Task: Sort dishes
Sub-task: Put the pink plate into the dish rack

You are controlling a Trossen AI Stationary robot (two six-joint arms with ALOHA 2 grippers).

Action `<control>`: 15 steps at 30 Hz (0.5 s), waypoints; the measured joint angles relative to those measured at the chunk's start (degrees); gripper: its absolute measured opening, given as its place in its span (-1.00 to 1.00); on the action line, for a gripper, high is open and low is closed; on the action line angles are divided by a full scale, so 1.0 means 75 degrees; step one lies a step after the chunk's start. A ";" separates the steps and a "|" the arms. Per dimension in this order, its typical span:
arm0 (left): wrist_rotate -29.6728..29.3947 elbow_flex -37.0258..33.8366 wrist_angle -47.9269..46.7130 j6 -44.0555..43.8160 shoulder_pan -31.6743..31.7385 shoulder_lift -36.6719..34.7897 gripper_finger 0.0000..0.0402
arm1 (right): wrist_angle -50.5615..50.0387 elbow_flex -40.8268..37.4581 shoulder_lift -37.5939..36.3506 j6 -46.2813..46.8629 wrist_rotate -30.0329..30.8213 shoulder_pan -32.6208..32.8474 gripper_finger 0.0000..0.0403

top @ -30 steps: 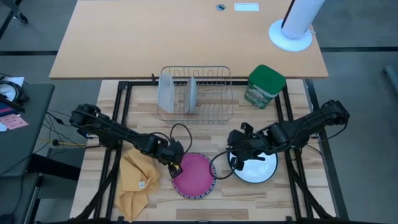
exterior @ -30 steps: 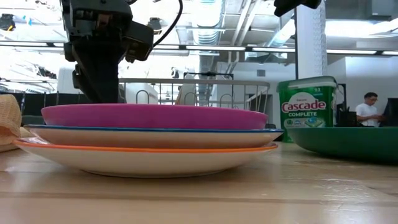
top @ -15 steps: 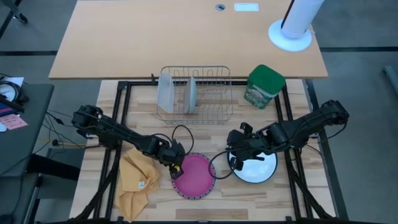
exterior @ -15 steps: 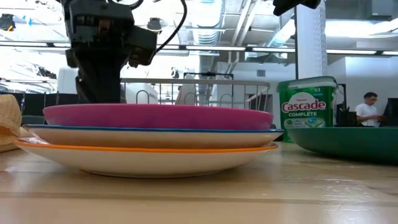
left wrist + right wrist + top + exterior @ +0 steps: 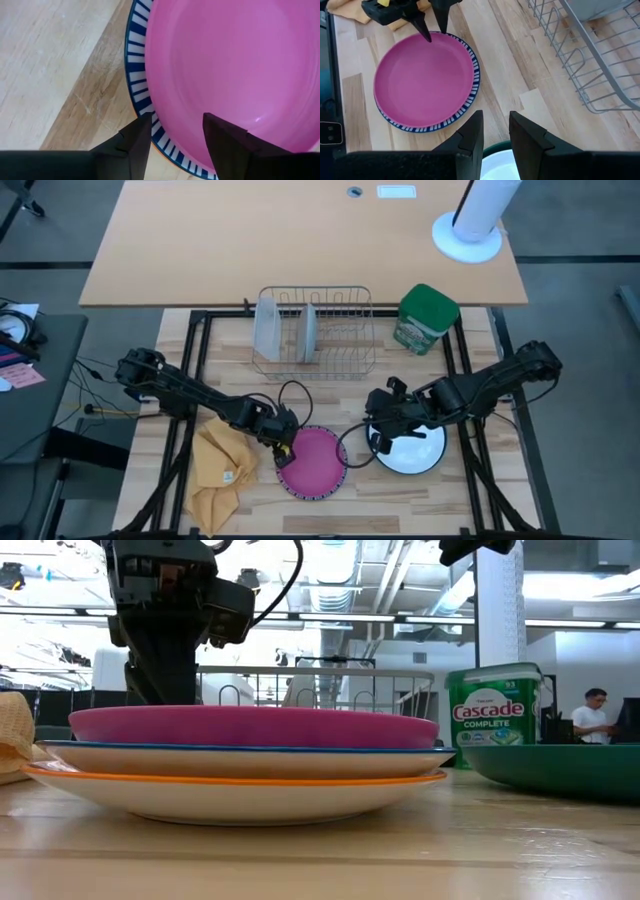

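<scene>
Wire dish rack (image 5: 328, 330), counter (image 5: 420, 490) at 12 o'clock: holds a frosted container (image 5: 266, 327) and one grey plate (image 5: 309, 328), both on edge. Green canister (image 5: 426, 319) just beside, at 1 o'clock.

Plate stack, 6 o'clock: magenta plate (image 5: 312, 460) on a blue-striped plate (image 5: 470, 95) on an orange-rimmed plate (image 5: 240, 790).

White plate (image 5: 415, 452), green rim, 4 o'clock.

Left gripper (image 5: 283, 446): parted, straddling the magenta plate's rim, slightly narrower than a second ago.

Right gripper (image 5: 383, 435): parted over the white plate's rim, unchanged.

Yellow cloth (image 5: 222, 465), 7 o'clock.

Wire dish rack (image 5: 318, 332), green detergent canister (image 5: 426, 319), crumpled yellow cloth (image 5: 219, 465), seemingly seated person (image 5: 595, 712) behind.
</scene>
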 joint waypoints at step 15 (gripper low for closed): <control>-0.0003 -0.0131 0.0219 0.0280 0.0000 0.0000 -0.43 | 0.0006 0.0000 0.0000 0.0017 0.0000 -0.0047 -0.53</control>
